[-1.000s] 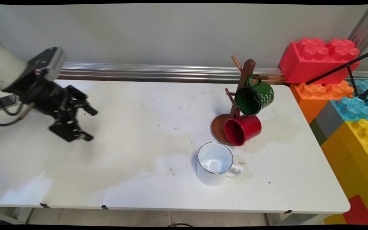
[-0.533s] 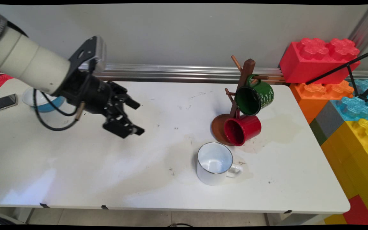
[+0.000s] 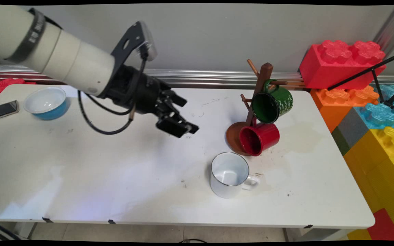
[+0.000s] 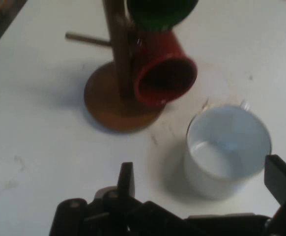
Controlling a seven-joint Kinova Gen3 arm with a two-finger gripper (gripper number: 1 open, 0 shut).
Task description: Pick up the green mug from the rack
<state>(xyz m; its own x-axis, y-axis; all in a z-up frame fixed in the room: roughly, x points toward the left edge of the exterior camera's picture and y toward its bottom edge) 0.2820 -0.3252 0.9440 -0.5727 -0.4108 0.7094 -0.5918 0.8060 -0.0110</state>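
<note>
Three mugs were on the right part of the big white table (image 3: 115, 177): a shiny white metal mug (image 3: 229, 174) stood the right way up by itself, and a red metal mug (image 3: 259, 137) and a dark green metal mug (image 3: 273, 104) hung on a brown wooden mug tree (image 3: 263, 77) just behind it. The black two-finger gripper (image 3: 188, 116) hung in the air over the middle of the table, its jaws spread wide with nothing between them, pointing at the white mug but not touching it. Far to the left sat a little blue bowl (image 3: 46, 102) beside a flat dark phone (image 3: 2, 109)
</note>
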